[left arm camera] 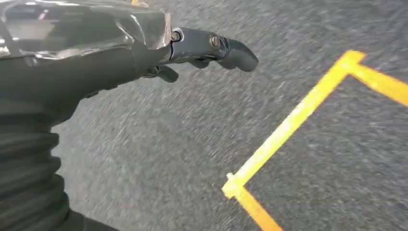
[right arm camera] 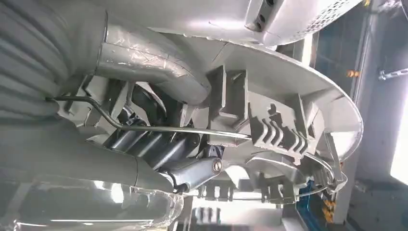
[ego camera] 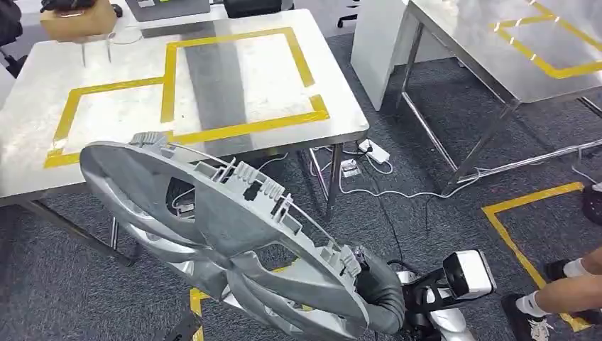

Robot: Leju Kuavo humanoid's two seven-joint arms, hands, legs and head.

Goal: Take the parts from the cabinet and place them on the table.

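Note:
A large silver wheel cover (ego camera: 220, 227) hangs tilted in front of me, its ribbed back and wire ring facing away from me. My right hand (ego camera: 380, 295) grips its rim at the lower right. In the right wrist view the thick grey thumb (right arm camera: 154, 62) lies over the wheel cover's (right arm camera: 288, 110) edge and the dark fingers (right arm camera: 159, 149) curl behind it. The steel table (ego camera: 42, 92) with yellow tape rectangles stands just beyond the cover. My left hand (left arm camera: 202, 48) hangs over the grey carpet with its fingers stretched out and nothing in them.
A second steel table (ego camera: 483, 42) stands at the back right. A power strip (ego camera: 374, 150) and white cables lie on the floor between the tables. A person's legs (ego camera: 561, 291) are at the lower right, by yellow floor tape (ego camera: 525, 206). A cardboard box (ego camera: 74, 20) sits beyond the near table's far edge, on the left.

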